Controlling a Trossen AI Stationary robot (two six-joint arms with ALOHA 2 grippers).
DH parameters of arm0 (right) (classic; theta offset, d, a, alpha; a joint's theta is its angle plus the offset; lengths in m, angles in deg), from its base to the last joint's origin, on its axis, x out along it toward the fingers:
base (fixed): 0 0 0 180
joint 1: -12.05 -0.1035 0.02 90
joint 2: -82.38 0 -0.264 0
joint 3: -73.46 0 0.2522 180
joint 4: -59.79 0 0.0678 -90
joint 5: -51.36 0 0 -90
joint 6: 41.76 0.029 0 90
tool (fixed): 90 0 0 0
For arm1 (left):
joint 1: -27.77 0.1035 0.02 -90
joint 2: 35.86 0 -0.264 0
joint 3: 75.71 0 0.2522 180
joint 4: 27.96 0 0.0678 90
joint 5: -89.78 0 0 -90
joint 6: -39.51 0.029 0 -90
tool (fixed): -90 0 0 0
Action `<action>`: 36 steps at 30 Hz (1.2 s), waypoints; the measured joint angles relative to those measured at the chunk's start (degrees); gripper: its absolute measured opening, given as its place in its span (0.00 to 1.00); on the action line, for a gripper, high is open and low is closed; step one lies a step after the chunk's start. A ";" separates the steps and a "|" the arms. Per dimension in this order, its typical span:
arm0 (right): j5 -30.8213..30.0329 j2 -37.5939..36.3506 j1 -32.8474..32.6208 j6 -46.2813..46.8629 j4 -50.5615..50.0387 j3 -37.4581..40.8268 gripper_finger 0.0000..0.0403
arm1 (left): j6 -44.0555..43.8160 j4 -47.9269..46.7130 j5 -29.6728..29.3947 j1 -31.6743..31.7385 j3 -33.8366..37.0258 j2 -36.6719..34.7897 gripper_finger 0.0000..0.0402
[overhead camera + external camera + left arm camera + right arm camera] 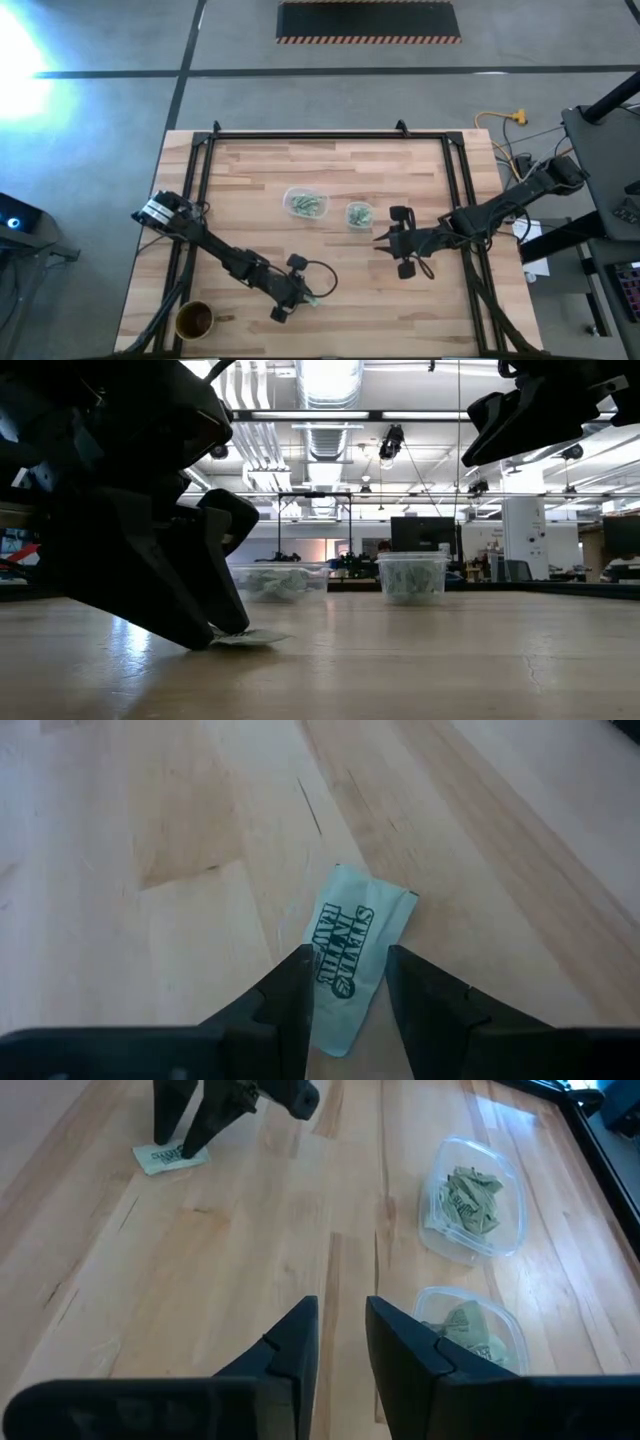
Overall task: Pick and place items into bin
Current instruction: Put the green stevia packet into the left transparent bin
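One pale green printed packet (360, 935) lies flat on the wooden table near its front edge; it also shows in the high view (316, 299) and the low view (250, 637). My left gripper (350, 982) points down at it, open, one finger on each side of the packet's near half. Two clear bins (305, 203) (358, 214) at mid table hold several crumpled green packets. My right gripper (382, 238) hovers beside the smaller bin (465, 1330), open by a narrow gap and empty. My left gripper's fingertips (228, 628) are down at the table top, slanting from above, astride the packet's long edges (325, 970). I cannot tell whether they touch it. The packet lies flat on the table, not bent.
A round brown cup (195, 320) stands at the table's front left corner. A black frame (300, 136) runs round the table's edges. Bare wood lies between the bins and the packet.
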 joint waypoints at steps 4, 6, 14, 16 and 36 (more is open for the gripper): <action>-0.02 0.01 0.00 -0.01 -0.02 0.00 0.20 | 0.02 -0.03 0.15 0.20 0.09 0.05 0.28; -0.02 0.02 0.00 0.00 -0.02 0.00 0.20 | 0.08 -0.11 0.15 0.22 0.09 0.07 0.26; 0.00 0.02 0.00 -0.02 -0.02 0.02 0.17 | 1.92 -0.39 0.21 0.22 0.07 0.14 0.06; -0.01 0.02 0.00 -0.02 0.00 0.02 0.17 | 3.19 -0.58 -0.04 0.24 -0.19 0.18 0.02; -0.02 0.03 0.04 -0.28 0.35 0.04 0.17 | 8.25 -8.24 -34.91 2.98 -0.46 -9.99 0.00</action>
